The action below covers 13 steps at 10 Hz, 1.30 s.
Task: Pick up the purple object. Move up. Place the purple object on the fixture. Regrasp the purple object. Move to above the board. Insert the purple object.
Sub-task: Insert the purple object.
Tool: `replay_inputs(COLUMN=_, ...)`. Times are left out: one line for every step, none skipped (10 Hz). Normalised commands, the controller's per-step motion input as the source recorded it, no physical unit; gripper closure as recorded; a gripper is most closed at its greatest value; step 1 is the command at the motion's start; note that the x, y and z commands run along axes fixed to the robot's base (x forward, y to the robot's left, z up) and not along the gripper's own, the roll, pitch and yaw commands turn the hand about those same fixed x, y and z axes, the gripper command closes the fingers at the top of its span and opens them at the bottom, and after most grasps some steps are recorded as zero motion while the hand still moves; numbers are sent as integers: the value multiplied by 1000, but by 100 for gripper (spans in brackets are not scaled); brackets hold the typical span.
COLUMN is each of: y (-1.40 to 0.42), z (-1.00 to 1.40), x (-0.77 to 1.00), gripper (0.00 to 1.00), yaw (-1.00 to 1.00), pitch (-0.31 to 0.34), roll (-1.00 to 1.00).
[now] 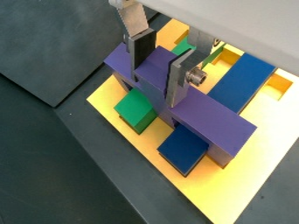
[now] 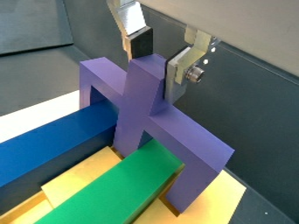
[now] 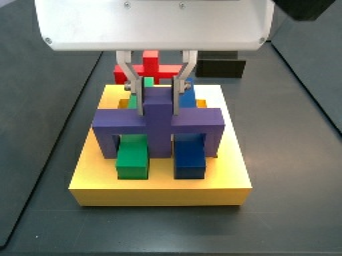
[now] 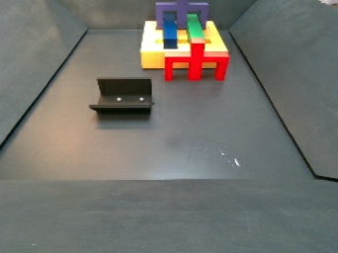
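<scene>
The purple object [image 1: 211, 118] stands on the yellow board [image 1: 222, 197] with its legs down among other blocks, seen in both side views [image 3: 158, 120] [image 4: 183, 12] and in a wrist view [image 2: 140, 105]. My gripper [image 1: 160, 66] straddles its raised centre post, one finger on each side [image 2: 162, 57]. In a side view [image 3: 158, 85] the fingers press against the post, so the gripper is closed on it. The black fixture [image 4: 123, 96] stands empty on the floor, well away from the board [image 4: 152, 54].
A red cross-shaped block [image 4: 196, 61] stands at the board's edge, also in a side view [image 3: 151, 68]. A green block [image 3: 132, 155] and a blue block [image 3: 190, 155] sit in the board [image 3: 160, 185] under the crossbar. Dark walls ring the floor.
</scene>
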Motion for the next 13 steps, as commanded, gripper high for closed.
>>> replay_inputs(y=-29, z=-20, x=0, gripper=100, yaw=-63, pitch=261, roll=-463)
replay_inputs(y=0, z=-100, x=0, gripper=100, yaw=-37, pitch=191, roll=-437)
replay_inputs(y=23, z=-94, x=0, gripper=100, yaw=-9, pitch=159, roll=-409)
replay_inputs(y=51, z=-149, x=380, gripper=100, yaw=-29, pitch=234, roll=-386)
replay_inputs(y=151, z=-131, x=534, gripper=100, yaw=0, pitch=266, roll=-369)
replay_inputs(y=103, z=-143, x=443, gripper=100, yaw=0, pitch=233, roll=-336)
replay_inputs(y=0, z=-229, x=274, gripper=100, yaw=0, pitch=227, roll=-361)
replay_inputs(y=0, z=-226, x=274, gripper=100, yaw=0, pitch=180, roll=-381)
replay_inputs(y=49, z=-389, x=34, gripper=100, yaw=-6, pitch=51, roll=-376)
replay_inputs(y=43, z=-486, x=0, gripper=100, yaw=-34, pitch=0, roll=-340)
replay_inputs(y=91, z=-534, x=0, gripper=100, yaw=-31, pitch=-17, roll=-320)
replay_inputs(y=211, z=-571, x=0, gripper=100, yaw=0, pitch=-53, roll=-307)
replay_inputs(y=266, z=-591, x=-20, gripper=100, yaw=0, pitch=-79, roll=-294)
